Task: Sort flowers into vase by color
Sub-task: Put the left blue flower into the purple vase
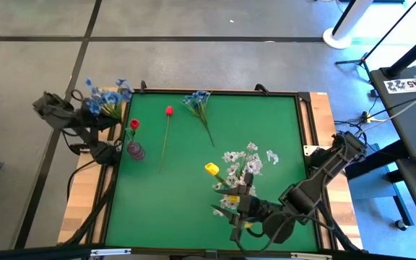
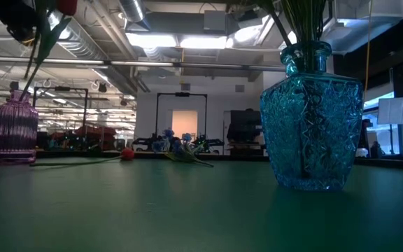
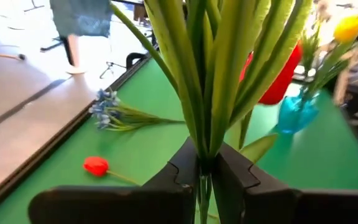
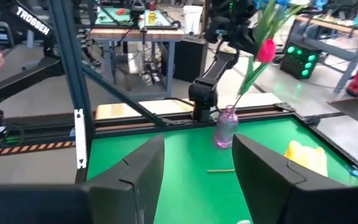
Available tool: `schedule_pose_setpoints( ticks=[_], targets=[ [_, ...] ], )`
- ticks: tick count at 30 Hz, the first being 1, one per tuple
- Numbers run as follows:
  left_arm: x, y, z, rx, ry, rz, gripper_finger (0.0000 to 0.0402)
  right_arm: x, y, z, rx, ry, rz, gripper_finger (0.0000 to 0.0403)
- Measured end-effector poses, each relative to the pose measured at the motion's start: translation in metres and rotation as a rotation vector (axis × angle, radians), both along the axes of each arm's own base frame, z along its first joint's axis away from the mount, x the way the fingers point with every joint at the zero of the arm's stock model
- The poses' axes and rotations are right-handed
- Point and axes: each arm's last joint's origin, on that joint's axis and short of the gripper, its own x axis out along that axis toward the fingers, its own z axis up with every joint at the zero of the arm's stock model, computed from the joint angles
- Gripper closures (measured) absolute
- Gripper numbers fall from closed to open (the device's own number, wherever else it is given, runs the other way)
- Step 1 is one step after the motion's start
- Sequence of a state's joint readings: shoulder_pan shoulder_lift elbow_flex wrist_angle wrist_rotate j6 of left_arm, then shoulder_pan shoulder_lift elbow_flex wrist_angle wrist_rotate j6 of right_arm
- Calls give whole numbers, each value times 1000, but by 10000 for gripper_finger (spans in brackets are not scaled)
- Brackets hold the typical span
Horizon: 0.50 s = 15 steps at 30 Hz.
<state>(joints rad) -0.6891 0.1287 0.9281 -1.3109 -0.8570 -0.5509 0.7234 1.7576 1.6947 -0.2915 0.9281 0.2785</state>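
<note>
Currently the blue flower bunch (image 3: 201, 74) sits clamped by its thin green stalks in the left claw (image 3: 204, 171), off the tabletop's (image 1: 193, 195) far-left corner, near the purple vase (image 1: 135, 151) holding one red tulip (image 1: 133, 124). Judged light, springy, slippery plastic; grip low on the gathered stalks, not the blossoms. A second red tulip (image 1: 169, 110) and blue sprig (image 1: 197, 101) lie loose. Right claw (image 4: 197, 171) hangs apart, seemingly empty, beside the blue vase (image 2: 311, 112).
</note>
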Motion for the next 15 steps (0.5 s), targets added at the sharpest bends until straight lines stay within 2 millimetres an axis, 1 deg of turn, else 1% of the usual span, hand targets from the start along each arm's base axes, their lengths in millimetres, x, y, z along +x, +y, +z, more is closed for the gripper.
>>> schedule_pose_setpoints(
  ticks=[2, 7, 15],
  targets=[
    [6, -5, -7, 19, 18, -2, 377, 3, -3, 0, 5, 8, 14, 215],
    [15, -13, -22, 37, 66, -8, 376, 3, -3, -1, 7, 14, 29, 215],
    [18, -15, -21, 43, 56, -35, 376, 2, -1, -3, 14, 36, 68, 215]
  ],
)
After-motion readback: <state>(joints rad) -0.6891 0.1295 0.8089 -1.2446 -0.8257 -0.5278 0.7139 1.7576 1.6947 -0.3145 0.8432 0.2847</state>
